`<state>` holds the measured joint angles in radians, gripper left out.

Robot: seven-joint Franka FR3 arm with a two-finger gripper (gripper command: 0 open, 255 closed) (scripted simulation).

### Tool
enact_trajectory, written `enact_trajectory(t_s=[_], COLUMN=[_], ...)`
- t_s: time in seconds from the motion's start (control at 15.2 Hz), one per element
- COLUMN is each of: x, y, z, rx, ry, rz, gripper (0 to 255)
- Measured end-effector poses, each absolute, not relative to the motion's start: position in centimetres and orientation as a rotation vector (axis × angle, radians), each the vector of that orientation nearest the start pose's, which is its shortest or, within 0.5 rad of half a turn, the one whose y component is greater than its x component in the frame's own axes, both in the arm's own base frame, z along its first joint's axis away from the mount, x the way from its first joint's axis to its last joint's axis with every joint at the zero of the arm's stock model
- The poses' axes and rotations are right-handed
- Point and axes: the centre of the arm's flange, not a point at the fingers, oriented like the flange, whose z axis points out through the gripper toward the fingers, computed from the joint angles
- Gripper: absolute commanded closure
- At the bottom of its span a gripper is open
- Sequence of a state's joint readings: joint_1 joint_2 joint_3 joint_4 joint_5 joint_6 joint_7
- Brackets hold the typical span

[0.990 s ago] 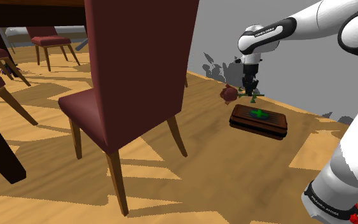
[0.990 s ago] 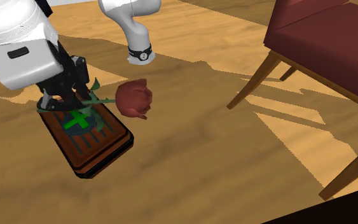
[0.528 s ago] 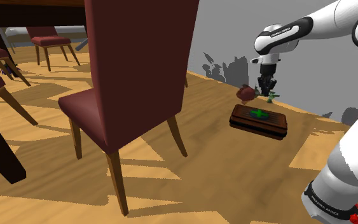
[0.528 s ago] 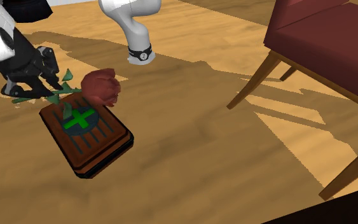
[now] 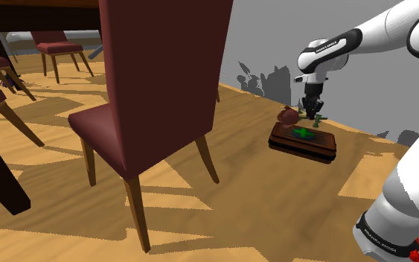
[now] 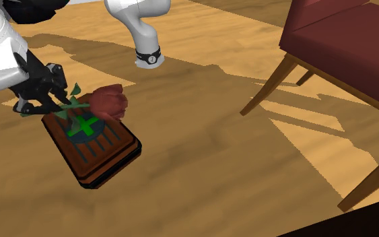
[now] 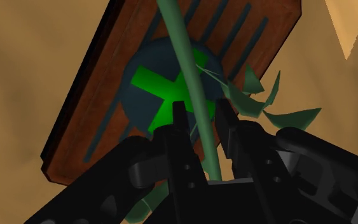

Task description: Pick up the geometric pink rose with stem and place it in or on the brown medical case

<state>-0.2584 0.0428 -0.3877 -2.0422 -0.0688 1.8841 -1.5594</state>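
Note:
The rose has a dark red, faceted head [image 6: 108,102] and a green stem [image 7: 187,70] with leaves. My gripper [image 7: 200,108] is shut on the stem, which runs between the two black fingers. The brown case [image 6: 107,151] lies flat on the wooden floor, with a green cross on a dark disc on its lid [image 7: 165,83]. The rose hangs just above the case, stem over the cross, head over the case's edge [image 5: 286,115]. In the shoulder view the gripper [image 5: 311,112] points down over the case [image 5: 321,149].
A dark red chair [image 5: 152,97] on wooden legs stands near the shoulder view's middle, with more chairs and a dark table at the left. Another chair [image 6: 342,47] fills the second exterior view's right. A grey wall [image 5: 274,37] rises behind the case.
The gripper has carried the rose's head from beside the case to over its edge and has come down closer to it. The case has not moved.

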Motion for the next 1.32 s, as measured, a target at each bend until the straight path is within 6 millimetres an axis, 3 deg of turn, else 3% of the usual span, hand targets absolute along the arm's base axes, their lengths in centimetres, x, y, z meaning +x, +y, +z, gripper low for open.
enact_trajectory(t_s=[0.46, 0.86, 0.92, 1.32], x=[42.5, 42.5, 42.5, 42.5], y=[-32.6, -32.6, -32.6, -32.6], z=[37.0, 36.7, 36.7, 36.7], rx=[-2.667, -2.668, -2.668, -2.668], ry=[-1.354, -1.354, -1.354, -1.355], rz=[0.241, 0.240, 0.240, 0.240], gripper=[255, 255, 0, 0])
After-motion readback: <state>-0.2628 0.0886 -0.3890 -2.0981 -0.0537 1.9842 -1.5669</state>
